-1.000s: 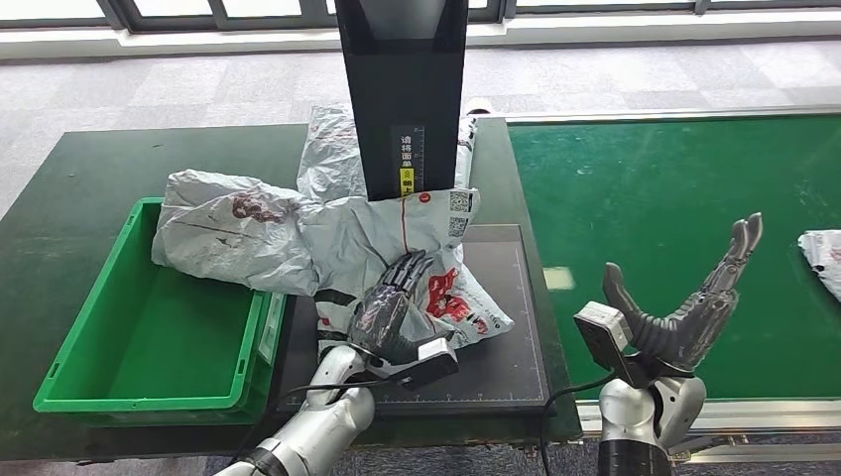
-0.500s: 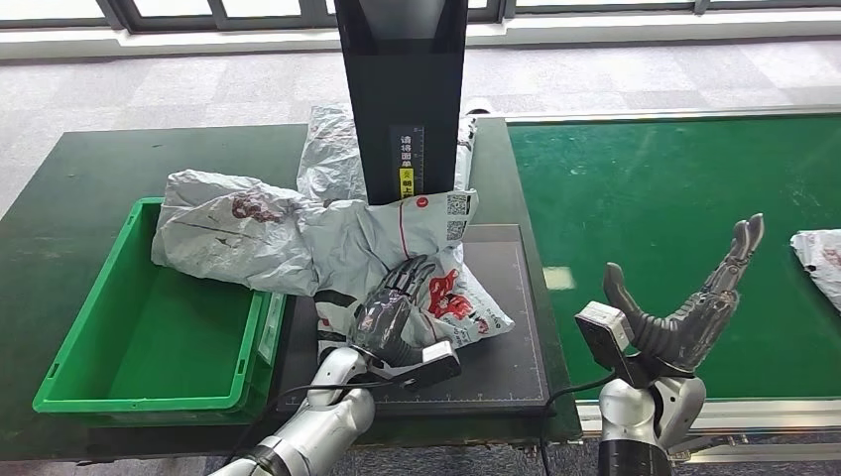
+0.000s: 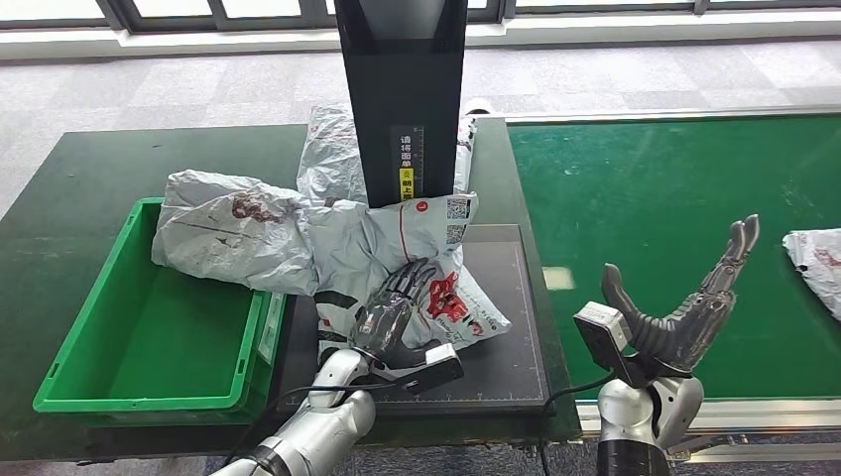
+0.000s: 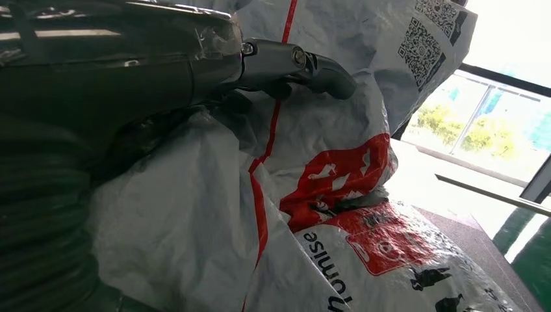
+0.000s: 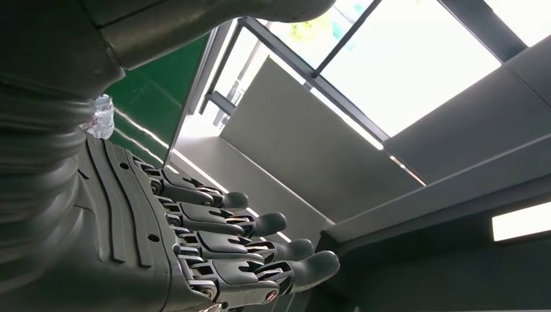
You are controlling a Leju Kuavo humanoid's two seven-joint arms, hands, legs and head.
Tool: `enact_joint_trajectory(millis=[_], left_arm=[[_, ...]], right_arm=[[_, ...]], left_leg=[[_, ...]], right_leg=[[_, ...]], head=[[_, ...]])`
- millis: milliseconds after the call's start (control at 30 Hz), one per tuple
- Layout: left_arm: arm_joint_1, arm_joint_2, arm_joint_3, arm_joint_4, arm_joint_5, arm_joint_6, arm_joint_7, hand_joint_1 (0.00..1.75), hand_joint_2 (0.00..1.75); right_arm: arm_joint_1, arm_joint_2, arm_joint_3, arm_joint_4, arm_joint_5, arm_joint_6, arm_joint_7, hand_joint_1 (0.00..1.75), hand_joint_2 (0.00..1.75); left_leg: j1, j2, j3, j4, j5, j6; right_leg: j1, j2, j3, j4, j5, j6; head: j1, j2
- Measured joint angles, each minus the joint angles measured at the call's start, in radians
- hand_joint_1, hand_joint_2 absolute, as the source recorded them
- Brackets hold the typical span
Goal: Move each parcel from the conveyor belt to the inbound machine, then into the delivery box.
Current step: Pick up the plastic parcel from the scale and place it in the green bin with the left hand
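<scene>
1. Left hand laid flat, palm down, on the grey parcel with red print; fingers stretched along the wrinkled plastic and pressing on it, not wrapped around it.
2. That parcel spread over the black scanner plate, one end up against the foot of the black scanner column, QR label facing up beside the column.
3. Second crumpled grey parcel to the left, touching the first, draped over the far right corner of the green bin, mostly resting on the rim.
4. Third grey bag behind the column, partly hidden by it.
5. Green bin sitting on the dark table, just left of the scanner plate.
6. Right hand raised above the near edge of the green conveyor belt, palm turned up, fingers spread wide and slightly curved, thumb apart, holding nothing.
7. Another grey parcel lying on the belt at the far right edge of the head view, partly cut off, well apart from the right hand.
8. Pale tiled floor beyond the table and belt.
</scene>
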Motion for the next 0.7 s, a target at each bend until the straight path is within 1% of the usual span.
enact_joint_trajectory(millis=[67, 200, 267, 333, 567, 700], left_arm=[[-0.001, 0.0, 0.0, 0.004, -0.041, -0.009, 0.044, 0.0, 1.75], [-0.013, 0.0, -0.001, 0.021, -0.183, -0.04, 0.186, 1.75, 1.75], [-0.019, 0.0, -0.005, 0.031, -0.259, -0.06, 0.254, 1.75, 1.75], [-0.023, 0.0, -0.009, 0.039, -0.316, -0.078, 0.301, 1.75, 1.75], [-0.034, 0.0, -0.023, 0.054, -0.417, -0.104, 0.379, 1.75, 1.75], [-0.041, 0.0, -0.037, 0.059, -0.434, -0.103, 0.422, 1.75, 1.75]], right_arm=[[0.0, 0.0, 0.0, 0.0, 0.0, 0.0, 0.0, 0.0, 1.75], [0.0, 0.0, 0.0, 0.002, 0.003, 0.0, 0.0, 0.0, 1.75], [-0.001, 0.0, 0.0, 0.003, 0.004, 0.0, 0.0, 0.0, 1.75], [-0.001, 0.0, 0.0, 0.004, 0.005, 0.0, 0.0, 0.0, 1.75], [-0.001, 0.0, 0.0, 0.006, -0.002, 0.0, 0.0, 0.0, 1.75], [-0.001, 0.0, 0.0, 0.006, -0.012, 0.0, 0.0, 0.0, 1.75]], left_leg=[[0.0, 0.0, 0.0, 0.0, 0.0, 0.0], [0.0, 0.0, 0.001, 0.0, 0.0, 0.0], [0.0, 0.0, 0.001, 0.0, 0.0, 0.0], [0.0, 0.0, 0.002, 0.0, -0.001, 0.001], [0.0, 0.001, -0.003, 0.0, -0.001, 0.001], [0.0, 0.001, 0.003, 0.0, 0.0, 0.0]], right_leg=[[0.0, 0.0, 0.0, 0.0, 0.0, 0.0], [0.0, 0.0, 0.001, 0.0, 0.0, 0.0], [0.0, 0.0, 0.002, 0.0, -0.001, 0.0], [0.0, 0.0, 0.003, 0.0, -0.001, 0.001], [0.0, 0.0, 0.006, 0.0, -0.001, 0.0], [0.0, 0.001, 0.006, 0.0, 0.0, 0.0]], head=[[0.0, 0.0], [0.0, 0.0], [0.0, 0.0], [0.0, 0.0], [0.0, 0.0], [0.0, 0.0]])
